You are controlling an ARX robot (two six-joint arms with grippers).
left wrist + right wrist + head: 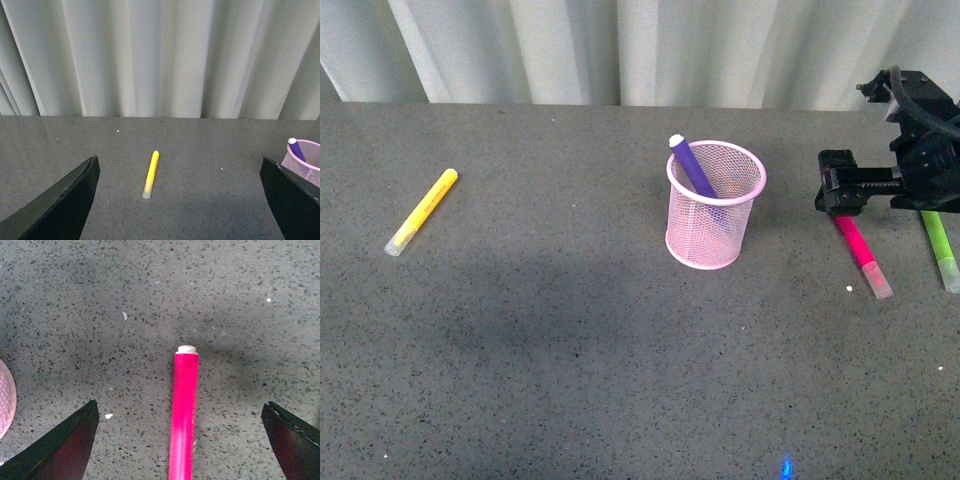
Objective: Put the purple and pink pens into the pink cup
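The pink mesh cup [714,205] stands upright mid-table with the purple pen [693,166] leaning inside it, its tip above the rim. The pink pen [861,251] lies flat on the table to the cup's right. My right gripper [836,187] hangs open just over the pen's far end. In the right wrist view the pink pen [183,410] lies between the spread fingers [65,447], untouched, and the cup's edge [7,397] shows at one side. My left gripper [185,200] is open and empty; its view shows the cup [306,160] and purple pen [296,148].
A yellow marker [421,211] lies at the far left, also in the left wrist view [150,174]. A lime green marker [940,247] lies at the right edge beside the pink pen. A grey curtain [620,50] backs the table.
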